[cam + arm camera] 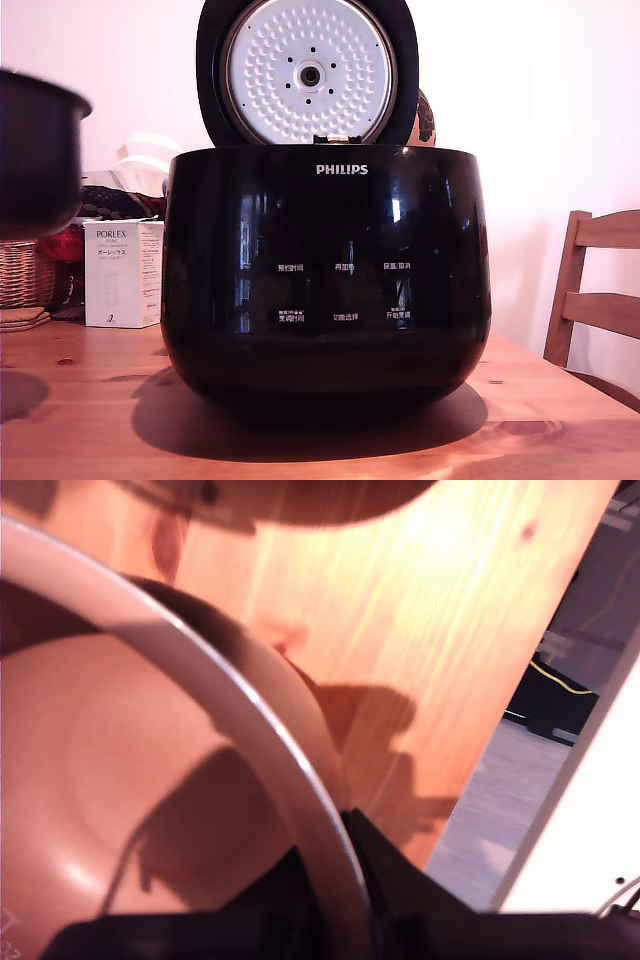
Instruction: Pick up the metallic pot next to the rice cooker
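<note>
The metallic pot [35,160] hangs at the exterior view's left edge, dark and round with a thin pale rim, partly cut off by the frame. It is clear of the table, and its shadow lies on the wood below. In the wrist view the pot's pale rim [250,720] curves across the picture, with its smooth inside to one side. My gripper [335,865] is shut on that rim, one black finger inside and one outside. The gripper is not visible in the exterior view. The rice cooker [325,280], glossy black and marked PHILIPS, stands mid-table with its lid [308,72] raised.
A white PORLEX box [122,273] and a wicker basket [25,275] stand behind the pot at the exterior view's left. A wooden chair [600,290] is at that view's right. The wrist view shows the wooden table [430,630], its edge and the floor beyond.
</note>
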{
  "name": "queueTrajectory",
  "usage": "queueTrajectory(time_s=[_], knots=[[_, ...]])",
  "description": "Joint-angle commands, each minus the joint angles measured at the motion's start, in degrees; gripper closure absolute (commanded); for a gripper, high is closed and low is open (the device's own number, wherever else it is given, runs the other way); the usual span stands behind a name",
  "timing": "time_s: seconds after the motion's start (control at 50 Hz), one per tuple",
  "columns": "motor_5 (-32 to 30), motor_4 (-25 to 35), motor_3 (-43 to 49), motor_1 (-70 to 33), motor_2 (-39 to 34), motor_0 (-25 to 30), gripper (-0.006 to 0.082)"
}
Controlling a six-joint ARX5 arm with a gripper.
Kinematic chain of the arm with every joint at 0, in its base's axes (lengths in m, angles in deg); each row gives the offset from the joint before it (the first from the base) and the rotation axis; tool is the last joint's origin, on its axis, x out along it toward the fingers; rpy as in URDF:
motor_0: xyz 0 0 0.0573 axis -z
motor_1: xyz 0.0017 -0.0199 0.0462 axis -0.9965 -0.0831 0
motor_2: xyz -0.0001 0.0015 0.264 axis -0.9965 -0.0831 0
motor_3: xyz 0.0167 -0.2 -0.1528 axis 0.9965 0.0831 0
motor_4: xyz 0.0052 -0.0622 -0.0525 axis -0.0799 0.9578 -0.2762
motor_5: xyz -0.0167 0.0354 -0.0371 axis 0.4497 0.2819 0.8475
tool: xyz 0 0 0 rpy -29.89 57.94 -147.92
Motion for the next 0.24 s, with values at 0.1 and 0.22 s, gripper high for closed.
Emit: queueTrajectory(time_s=[0.1,0.22], knots=[[0.28,-0.61,-1.16,0.63,3.65,0.31,0.0791],[0.42,-0.61,-1.16,0.63,3.65,0.31,0.0791]])
